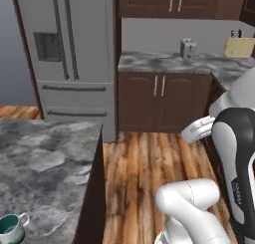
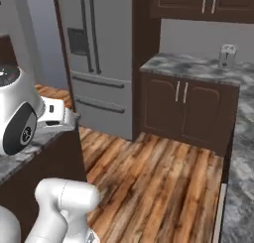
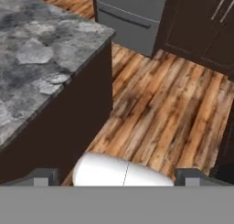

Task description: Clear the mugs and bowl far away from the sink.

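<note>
A white mug (image 1: 11,228) with a handle and a dark teal inside stands on the marbled island counter (image 1: 45,163), at the lower left edge of the left base view. My gripper (image 3: 118,176) is open, its two dark fingertips (image 3: 43,176) set wide apart with nothing between them. In the hand view it points down past the island counter's corner (image 3: 45,54) at the wooden floor (image 3: 173,109). The mug is apart from the gripper. The bowl and the sink are out of view.
A steel fridge (image 1: 69,54) stands beyond the island. Right of it are dark cabinets (image 1: 159,101) under a marbled counter (image 1: 164,62) with a toaster (image 1: 188,49) and a cutting board (image 1: 239,47). Wooden floor (image 1: 149,173) lies between island and cabinets.
</note>
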Controlling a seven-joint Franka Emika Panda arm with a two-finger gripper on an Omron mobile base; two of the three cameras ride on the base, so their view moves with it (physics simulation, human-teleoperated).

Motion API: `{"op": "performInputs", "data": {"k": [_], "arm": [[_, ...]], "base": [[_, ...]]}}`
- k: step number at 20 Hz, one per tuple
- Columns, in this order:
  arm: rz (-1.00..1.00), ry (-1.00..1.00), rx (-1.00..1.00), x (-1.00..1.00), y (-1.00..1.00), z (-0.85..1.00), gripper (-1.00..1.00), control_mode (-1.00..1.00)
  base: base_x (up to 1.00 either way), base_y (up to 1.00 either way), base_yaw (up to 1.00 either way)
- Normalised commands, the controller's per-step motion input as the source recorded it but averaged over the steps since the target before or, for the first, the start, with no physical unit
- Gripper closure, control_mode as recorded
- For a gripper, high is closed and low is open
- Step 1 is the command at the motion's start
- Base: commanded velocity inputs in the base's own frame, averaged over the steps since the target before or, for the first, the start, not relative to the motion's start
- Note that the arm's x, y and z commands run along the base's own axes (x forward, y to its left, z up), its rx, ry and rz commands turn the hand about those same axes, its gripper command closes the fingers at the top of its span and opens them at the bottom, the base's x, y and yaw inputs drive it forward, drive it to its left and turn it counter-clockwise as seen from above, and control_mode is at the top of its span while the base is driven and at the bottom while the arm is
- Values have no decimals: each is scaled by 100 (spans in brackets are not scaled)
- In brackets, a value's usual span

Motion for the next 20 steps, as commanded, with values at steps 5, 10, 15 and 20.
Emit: {"op": "performInputs", "data": {"k": [5, 10, 15, 20], "arm": [[0, 0, 0, 0, 0, 0, -100, 100], [0, 0, 0, 0, 0, 0, -100, 100], [0, 0, 0, 0, 0, 0, -100, 100], [0, 0, 0, 0, 0, 0, -100, 100]], "base": [[0, 0, -100], [0, 0, -100], [0, 0, -96], [21, 40, -81]]}}
